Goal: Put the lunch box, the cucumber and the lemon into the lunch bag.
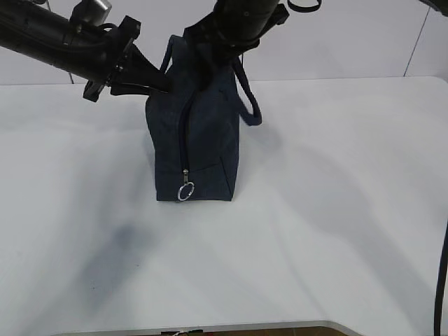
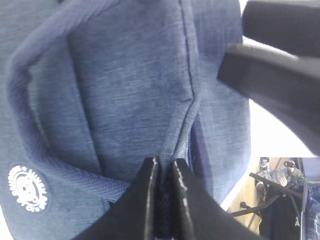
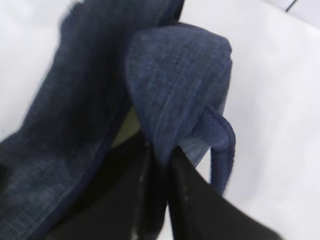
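The dark navy lunch bag [image 1: 199, 140] stands upright on the white table [image 1: 336, 210], its zipper end with the silver ring pull [image 1: 185, 191] facing me. My left gripper [image 1: 162, 84] is shut on the fabric at the bag's upper left edge; up close, cloth fills the narrow slot of the left gripper [image 2: 165, 167]. At the bag's top right my right gripper [image 3: 159, 155] has a fold of the bag [image 3: 180, 75] between its nearly closed jaws. A pale patch [image 3: 127, 125] shows inside the opening. Lunch box, cucumber and lemon are out of view.
One loop handle [image 1: 250, 98] hangs down the bag's right side. A white round logo patch [image 2: 27, 188] sits on the bag's side. The table's front edge [image 1: 210, 329] runs close along the bottom. A black cable [image 1: 441, 280] hangs at the far right.
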